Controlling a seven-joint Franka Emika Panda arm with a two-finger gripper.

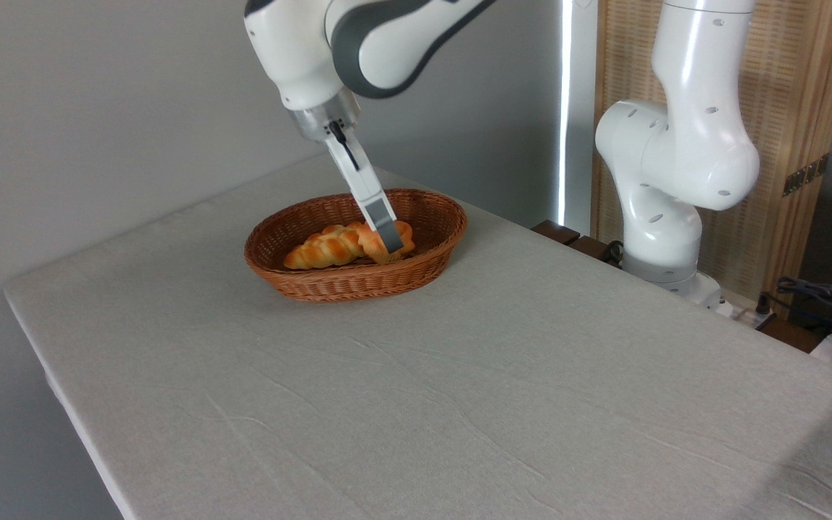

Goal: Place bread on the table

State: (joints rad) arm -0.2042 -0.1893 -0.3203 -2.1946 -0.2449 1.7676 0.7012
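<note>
At one o'clock inside the wicker basket (355, 278), the end effector (389, 249) straddles the bun (386, 245), fully open; apparently light, soft, best pinched across its sides.

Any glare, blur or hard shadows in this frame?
Fixed camera: sharp overall, soft even light. Bright overexposed strip at the window gap; specular highlights on the arm. Faint shadow under the basket; darker corner on the table at lower right. The hand hides part of the bread.

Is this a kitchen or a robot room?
Probably a robot lab: a white robot arm is bolted beside a cloth-covered table, with cables nearby and only a wicker basket holding bread.
</note>
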